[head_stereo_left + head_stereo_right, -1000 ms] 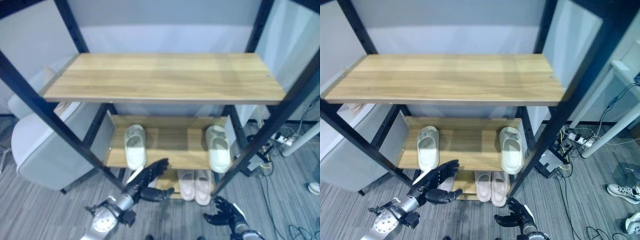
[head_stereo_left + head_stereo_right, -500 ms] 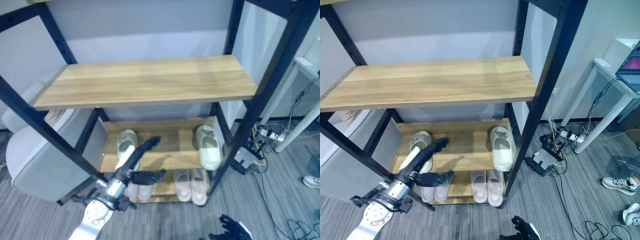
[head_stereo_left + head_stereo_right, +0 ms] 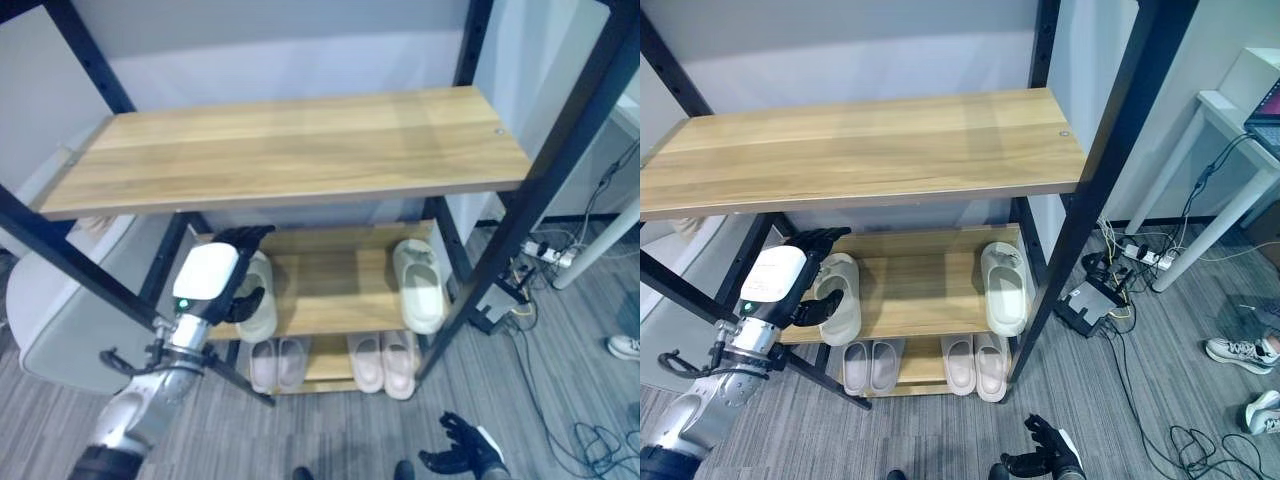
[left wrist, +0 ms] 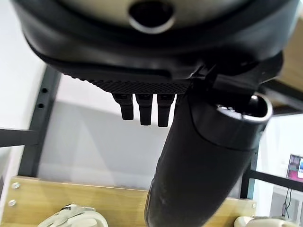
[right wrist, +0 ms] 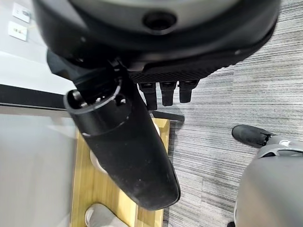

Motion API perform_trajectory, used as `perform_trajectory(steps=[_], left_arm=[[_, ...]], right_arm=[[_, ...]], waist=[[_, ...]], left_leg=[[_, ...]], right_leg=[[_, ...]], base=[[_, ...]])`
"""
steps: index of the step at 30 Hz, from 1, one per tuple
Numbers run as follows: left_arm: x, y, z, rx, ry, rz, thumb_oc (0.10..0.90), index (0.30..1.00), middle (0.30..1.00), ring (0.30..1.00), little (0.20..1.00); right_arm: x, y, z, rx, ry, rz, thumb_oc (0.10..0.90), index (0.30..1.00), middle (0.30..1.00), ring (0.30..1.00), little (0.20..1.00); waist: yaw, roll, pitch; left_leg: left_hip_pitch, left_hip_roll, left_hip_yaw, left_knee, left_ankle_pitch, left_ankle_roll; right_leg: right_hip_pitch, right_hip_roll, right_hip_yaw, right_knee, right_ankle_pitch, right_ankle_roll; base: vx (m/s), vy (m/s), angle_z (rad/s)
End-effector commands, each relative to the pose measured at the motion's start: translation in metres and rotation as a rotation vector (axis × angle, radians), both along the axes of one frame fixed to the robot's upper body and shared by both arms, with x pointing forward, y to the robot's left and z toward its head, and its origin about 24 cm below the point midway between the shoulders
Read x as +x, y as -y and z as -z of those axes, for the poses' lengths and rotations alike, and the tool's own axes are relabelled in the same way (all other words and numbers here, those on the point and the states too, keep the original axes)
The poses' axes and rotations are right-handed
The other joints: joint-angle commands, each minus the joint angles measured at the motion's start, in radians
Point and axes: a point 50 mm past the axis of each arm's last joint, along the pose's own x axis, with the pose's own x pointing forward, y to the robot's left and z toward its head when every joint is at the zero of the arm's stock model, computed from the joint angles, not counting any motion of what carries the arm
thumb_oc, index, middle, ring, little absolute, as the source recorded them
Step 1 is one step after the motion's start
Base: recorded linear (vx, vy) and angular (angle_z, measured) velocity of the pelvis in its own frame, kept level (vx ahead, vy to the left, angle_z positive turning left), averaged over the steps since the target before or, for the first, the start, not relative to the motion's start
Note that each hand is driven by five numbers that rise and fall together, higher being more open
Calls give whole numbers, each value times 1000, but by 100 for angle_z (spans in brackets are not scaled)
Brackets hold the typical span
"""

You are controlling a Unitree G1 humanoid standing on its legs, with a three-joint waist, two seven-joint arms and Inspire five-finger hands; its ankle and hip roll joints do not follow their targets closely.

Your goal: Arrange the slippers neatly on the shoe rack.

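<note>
Wooden rack: two pale slippers are seen well apart on its middle shelf, two pairs below; left hand is raised beside the left slipper, fingers relaxed, holding nothing; right hand is held low over the floor, fingers spread.

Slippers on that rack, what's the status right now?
Left hand open at the left slipper on the middle shelf. Right hand low, empty. Other slipper far right; nothing blocking.
</note>
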Motion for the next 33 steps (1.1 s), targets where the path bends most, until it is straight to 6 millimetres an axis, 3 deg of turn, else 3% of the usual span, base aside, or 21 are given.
perform_trajectory(steps=[1,7,17,33], left_arm=[[21,2,-48,92,246,-10,800,900,900,900,900],[34,4,-51,151,221,-22,800,900,900,900,900],[39,-17,-65,204,265,-124,800,900,900,900,900],[43,-32,-52,181,212,-252,800,900,900,900,900]], right_arm=[[30,8,-29,-48,198,-52,800,900,900,900,900],[27,20,-31,-92,193,-50,800,900,900,900,900],[41,20,-43,-107,261,-59,800,900,900,900,900],[38,25,-33,-125,207,-41,800,900,900,900,900]], waist=[[-16,-9,-25],[-15,-25,-32],[-13,-39,-18],[-5,-48,-9]], left_leg=[[-15,42,-20,0,-33,-75],[-62,39,-20,0,-34,-67],[-115,31,-22,0,-32,-57],[-119,18,-32,0,-38,-50]], right_leg=[[-9,-91,-27,2,-54,131],[-68,-99,-16,2,-41,137],[-127,-104,-8,2,-30,136],[-127,-112,-21,2,-25,136]], base=[[-18,98,-5],[-8,33,-5],[-1,24,-5],[7,7,0]])
